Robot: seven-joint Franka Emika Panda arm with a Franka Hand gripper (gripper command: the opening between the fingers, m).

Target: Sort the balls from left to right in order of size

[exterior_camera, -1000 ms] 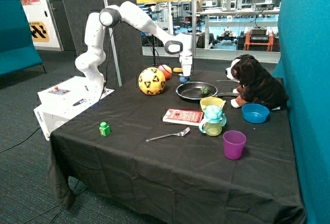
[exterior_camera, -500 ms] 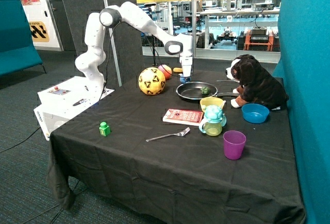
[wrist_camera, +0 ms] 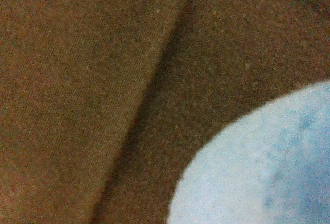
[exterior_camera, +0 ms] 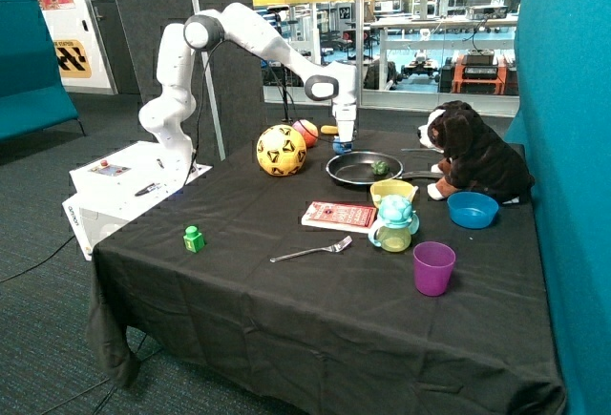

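Outside camera standing off past a corner of the table (exterior_camera: 286, 320), looking across and a bit down, whole arm in view, wrist camera very close to the black cloth (wrist_camera: 77, 80), pale blue round thing, maybe the small blue ball (wrist_camera: 268, 167), both views sharing that cloth.
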